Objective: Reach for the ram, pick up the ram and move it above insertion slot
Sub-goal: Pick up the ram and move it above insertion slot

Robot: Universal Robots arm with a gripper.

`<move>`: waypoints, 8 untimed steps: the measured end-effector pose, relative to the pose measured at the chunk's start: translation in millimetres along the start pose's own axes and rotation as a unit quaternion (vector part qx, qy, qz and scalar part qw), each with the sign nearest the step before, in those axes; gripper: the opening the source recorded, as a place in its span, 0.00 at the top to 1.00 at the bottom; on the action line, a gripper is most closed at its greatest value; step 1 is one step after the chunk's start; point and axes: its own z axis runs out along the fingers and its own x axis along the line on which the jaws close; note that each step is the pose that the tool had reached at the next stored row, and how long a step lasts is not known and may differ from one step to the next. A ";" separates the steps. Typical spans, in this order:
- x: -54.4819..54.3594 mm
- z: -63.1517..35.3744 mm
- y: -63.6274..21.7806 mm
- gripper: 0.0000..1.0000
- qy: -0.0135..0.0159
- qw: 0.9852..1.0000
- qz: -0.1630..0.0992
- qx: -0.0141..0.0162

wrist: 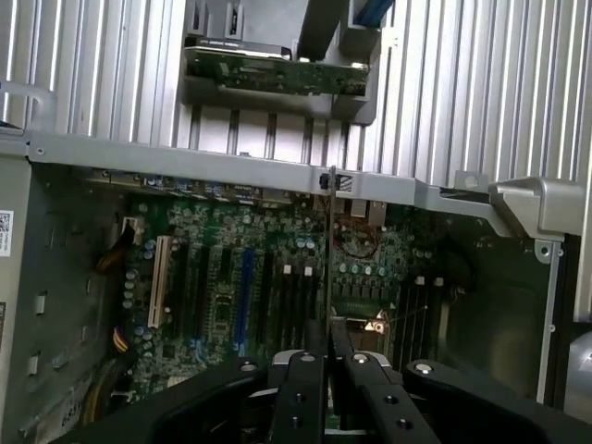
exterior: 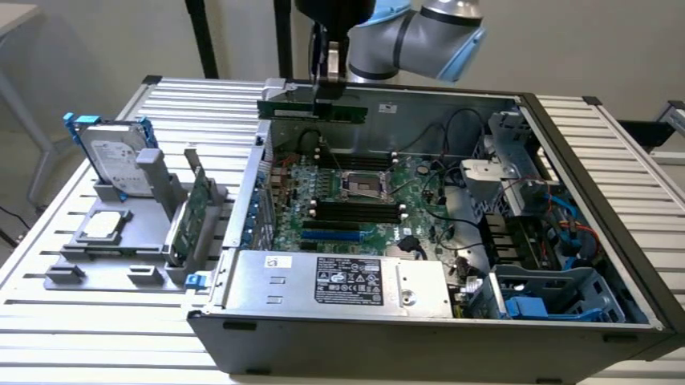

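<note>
The ram [exterior: 314, 110] is a thin green stick held level in the air, with my gripper [exterior: 324, 96] shut on its top edge. It hangs over the far side of the open computer case [exterior: 428, 337], above the motherboard [exterior: 354, 192]. The long black memory slots [exterior: 354, 211] lie lower, toward the front of the case. In the wrist view the ram [wrist: 331, 240] appears edge-on as a thin line rising from my gripper [wrist: 330, 338], over the motherboard's parallel slots [wrist: 287, 296].
On the exterior view's left, a grey holder [exterior: 107, 249] carries a silver hard drive with blue rails [exterior: 112, 156] and a larger green expansion card [exterior: 191, 216] [wrist: 268, 74]. A power supply [exterior: 342, 281], a drive cage [exterior: 557, 293] and cables [exterior: 460, 200] crowd the case.
</note>
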 end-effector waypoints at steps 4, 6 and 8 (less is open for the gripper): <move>-1.7 1.4 -18.5 0.87 0.000 1.000 0.000 0.000; -2.5 2.3 -27.7 0.87 0.000 1.000 0.000 0.000; -3.2 3.2 -37.1 0.87 0.000 1.000 0.000 0.000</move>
